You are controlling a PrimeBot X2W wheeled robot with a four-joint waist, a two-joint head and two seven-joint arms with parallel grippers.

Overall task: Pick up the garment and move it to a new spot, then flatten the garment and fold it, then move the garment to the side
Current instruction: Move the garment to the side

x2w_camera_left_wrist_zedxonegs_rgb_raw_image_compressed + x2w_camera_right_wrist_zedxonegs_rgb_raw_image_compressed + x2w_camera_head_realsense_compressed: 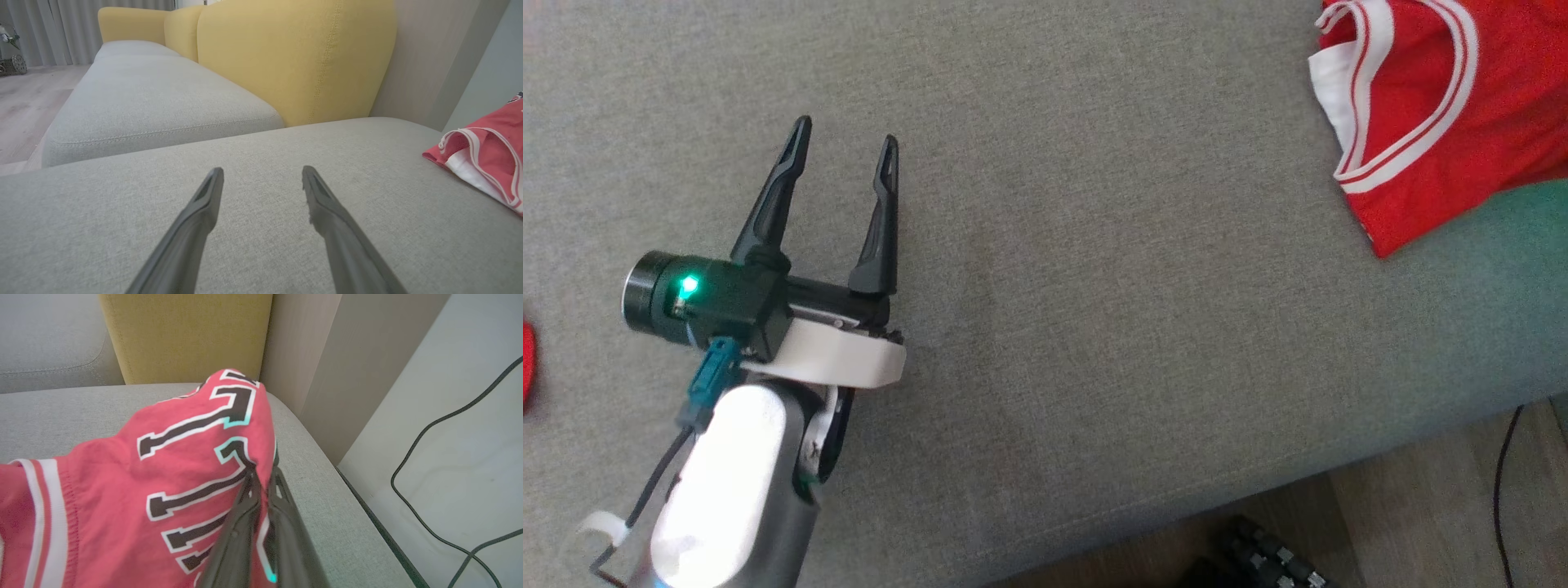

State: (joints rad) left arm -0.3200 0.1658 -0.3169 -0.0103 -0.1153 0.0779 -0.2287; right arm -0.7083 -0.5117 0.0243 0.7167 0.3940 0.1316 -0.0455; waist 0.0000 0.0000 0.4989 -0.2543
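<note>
At the head view's lower left, the left gripper (845, 133) stands wide apart and empty over the grey sofa cushion (1094, 310). At upper right the red jersey (1437, 106) lies on the cushion. In the right wrist view's lower centre, the right gripper (264, 475) pinches the jersey's fabric.

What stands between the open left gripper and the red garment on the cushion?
Nothing visible does: bare grey cushion lies between the left gripper and the garment. The right gripper is shut on the garment's cloth.
</note>
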